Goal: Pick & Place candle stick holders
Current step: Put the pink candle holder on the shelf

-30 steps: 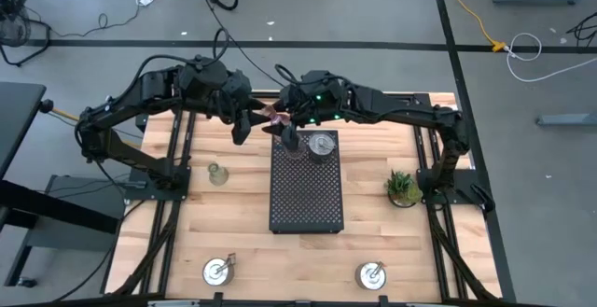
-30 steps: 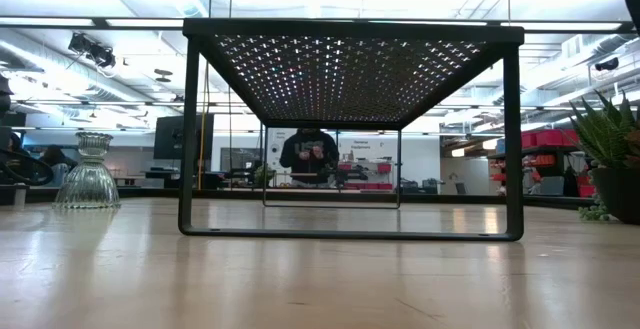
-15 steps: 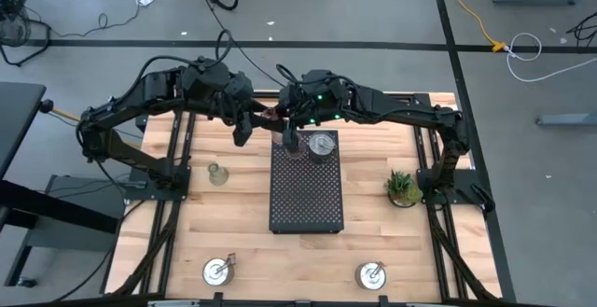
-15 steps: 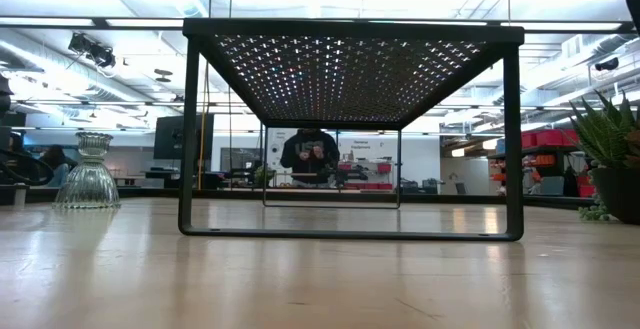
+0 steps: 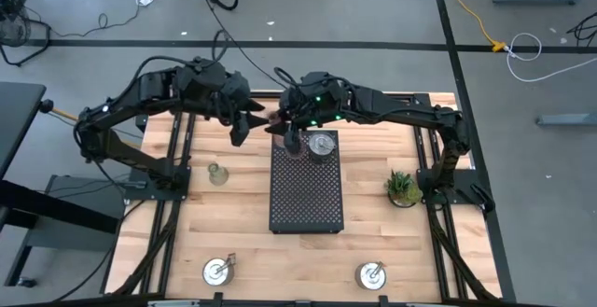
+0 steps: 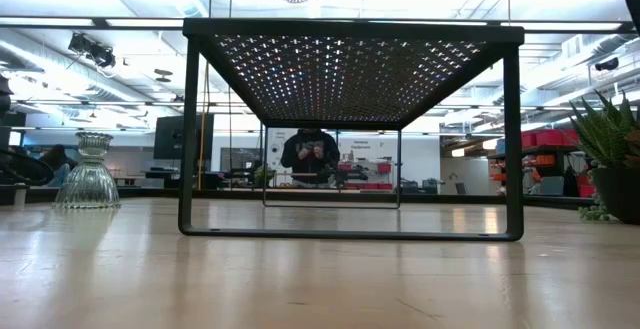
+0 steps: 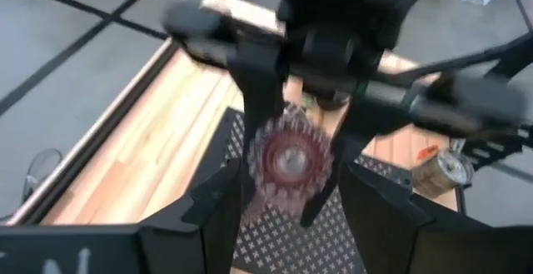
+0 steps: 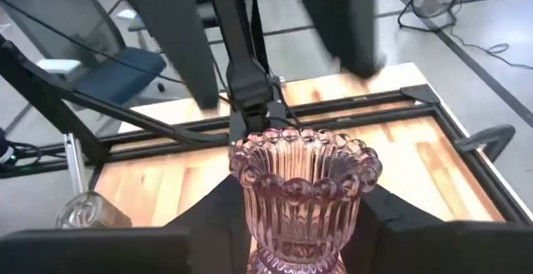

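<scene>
A pink ribbed glass candle stick holder (image 5: 277, 116) hangs in the air above the far end of the black perforated tray (image 5: 306, 190). My right gripper (image 5: 284, 123) is shut on it. My left gripper (image 5: 256, 120) faces it from the table's left. In the left wrist view the left gripper (image 7: 291, 197) is open, with one finger on either side of the holder (image 7: 287, 159). A silver holder (image 5: 322, 145) stands on the tray's far end. A clear glass holder (image 5: 216, 172) stands on the table at the left. Two silver holders (image 5: 217, 270) (image 5: 371, 272) stand near the front edge. My right gripper pinches the pink holder's ribbed body, low down (image 8: 293, 224), between its two fingers. The fingers come from the table's right. The holder sits upright in the hold, its beaded rim (image 8: 304, 153) up, lifted clear of the tray.
A small potted plant (image 5: 403, 188) stands on the table right of the tray. The low view shows the raised tray's legs (image 6: 190, 134), the clear glass holder (image 6: 88, 174) and the plant (image 6: 612, 154). A person (image 6: 308, 154) stands far behind the table.
The pink holder has stayed high above the tray's far end between the two grippers, shifting only slightly sideways in the low view.
</scene>
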Robot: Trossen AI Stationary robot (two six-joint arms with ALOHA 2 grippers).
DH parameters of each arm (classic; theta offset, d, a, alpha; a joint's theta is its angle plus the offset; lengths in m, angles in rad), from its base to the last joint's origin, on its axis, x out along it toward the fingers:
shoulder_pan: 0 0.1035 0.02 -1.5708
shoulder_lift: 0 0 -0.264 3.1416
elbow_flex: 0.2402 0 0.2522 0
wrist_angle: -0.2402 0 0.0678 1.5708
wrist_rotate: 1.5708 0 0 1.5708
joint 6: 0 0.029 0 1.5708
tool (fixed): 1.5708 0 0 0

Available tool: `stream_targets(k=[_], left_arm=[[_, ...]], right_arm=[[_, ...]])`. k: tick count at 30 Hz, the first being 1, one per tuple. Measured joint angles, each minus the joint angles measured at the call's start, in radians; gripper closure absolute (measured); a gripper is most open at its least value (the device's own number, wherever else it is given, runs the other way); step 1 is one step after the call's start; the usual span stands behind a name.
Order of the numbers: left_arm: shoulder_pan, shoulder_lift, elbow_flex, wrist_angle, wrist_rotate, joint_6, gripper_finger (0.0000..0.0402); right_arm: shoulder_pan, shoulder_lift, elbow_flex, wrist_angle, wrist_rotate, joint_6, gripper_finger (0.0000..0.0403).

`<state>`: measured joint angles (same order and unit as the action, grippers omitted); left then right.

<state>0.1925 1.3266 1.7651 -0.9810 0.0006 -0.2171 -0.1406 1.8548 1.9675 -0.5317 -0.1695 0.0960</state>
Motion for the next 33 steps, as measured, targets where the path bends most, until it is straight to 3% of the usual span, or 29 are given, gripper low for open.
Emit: stream_targets(k=[8, 14, 25, 33], left_arm=[[0.0, -0.045, 0.0, -0.042, -0.003, -0.006, 0.022], [0.0, -0.073, -0.002, -0.135, -0.071, -0.007, 0.0224], [0.0, -0.092, -0.002, -0.216, -0.086, -0.023, 0.0224], [0.0, -0.097, -0.003, -0.24, -0.067, -0.057, 0.0223]], right_arm=[[0.021, -0.025, 0.0, -0.05, 0.022, 0.005, 0.028], [0.091, -0.038, 0.001, -0.046, 0.033, 0.027, 0.028], [0.229, -0.04, -0.016, 0.049, 0.273, 0.096, 0.028], [0.324, -0.056, -0.203, 0.224, 0.355, 0.217, 0.028]])
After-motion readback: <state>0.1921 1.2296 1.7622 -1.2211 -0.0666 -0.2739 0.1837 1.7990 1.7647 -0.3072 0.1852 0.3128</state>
